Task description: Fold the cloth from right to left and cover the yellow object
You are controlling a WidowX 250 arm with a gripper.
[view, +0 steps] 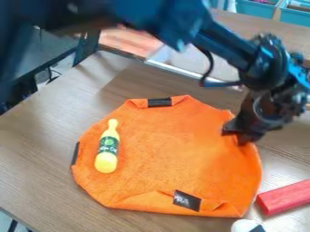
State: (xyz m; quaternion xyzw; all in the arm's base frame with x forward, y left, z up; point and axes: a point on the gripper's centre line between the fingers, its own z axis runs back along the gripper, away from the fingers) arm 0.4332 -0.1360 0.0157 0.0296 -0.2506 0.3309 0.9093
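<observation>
The gripper [239, 136] hangs at the right edge of the orange cloth [176, 149], touching it, where the edge rises into a small pucker. It is nearly shut, but whether it has the cloth pinched or only presses on it, I cannot tell. The black arm [227, 43] comes in from the upper left and bends down to the gripper at the right.

The cloth lies mostly flat on the table, its outline roughly round with blunt corners. A narrow part of its bottom edge is turned inward, with a black tag [187, 200] there. A black patch [159, 102] sits at the top edge, and a black strip [75, 153] at the left edge.

The yellow bottle [106, 161] lies uncovered on the left part of the cloth, its neck toward the top of the view and a green label around its middle.

Just beside the cloth's lower right edge is a red block [286, 197], and near the cloth's bottom right corner a white rounded thing [244, 225] with a dark part, cut off by the view's edge. The table [36, 165] has a brown wood grain. Blue bins [257, 9] stand beyond it at the upper right.
</observation>
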